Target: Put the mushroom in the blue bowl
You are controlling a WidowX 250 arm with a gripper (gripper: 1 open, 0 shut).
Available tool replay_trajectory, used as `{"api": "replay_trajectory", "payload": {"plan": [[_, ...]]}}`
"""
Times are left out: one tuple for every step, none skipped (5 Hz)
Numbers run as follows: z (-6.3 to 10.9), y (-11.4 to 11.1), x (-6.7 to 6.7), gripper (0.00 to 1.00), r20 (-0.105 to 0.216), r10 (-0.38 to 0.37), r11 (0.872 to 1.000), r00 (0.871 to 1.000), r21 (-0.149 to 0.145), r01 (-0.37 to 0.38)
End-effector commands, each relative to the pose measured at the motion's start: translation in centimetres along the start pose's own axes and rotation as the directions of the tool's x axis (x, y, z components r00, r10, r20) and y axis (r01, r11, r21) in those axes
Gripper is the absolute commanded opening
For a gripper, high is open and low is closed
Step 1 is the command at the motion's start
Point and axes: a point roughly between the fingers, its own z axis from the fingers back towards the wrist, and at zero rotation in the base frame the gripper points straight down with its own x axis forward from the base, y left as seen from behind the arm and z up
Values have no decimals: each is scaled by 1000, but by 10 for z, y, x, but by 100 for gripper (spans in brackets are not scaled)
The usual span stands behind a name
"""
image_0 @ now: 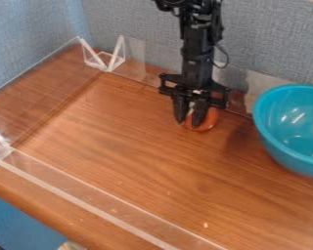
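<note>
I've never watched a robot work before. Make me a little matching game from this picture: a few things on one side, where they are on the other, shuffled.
Things:
1. mushroom
2. blue bowl
3. gripper
4. clear stand

Places:
A. far left corner of the table
B. right edge of the table, empty
C. pointing straight down over the mushroom
D. on the wood between the gripper's fingers

Pairs: 1-D, 2-B, 3-C, 4-A
</note>
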Motion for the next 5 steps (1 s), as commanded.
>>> {"api": "replay_trajectory", "payload": {"plan": [[30, 9, 3, 0, 83, 13, 1000, 997, -1, -13], [34, 10, 2, 0, 85, 8, 1000, 996, -3, -8], [37, 11, 0, 0, 87, 3, 1000, 996, -6, -3], [41, 11, -1, 0, 90, -1, 1000, 996, -8, 1], [43, 12, -2, 0, 91, -3, 1000, 996, -7, 4]]}}
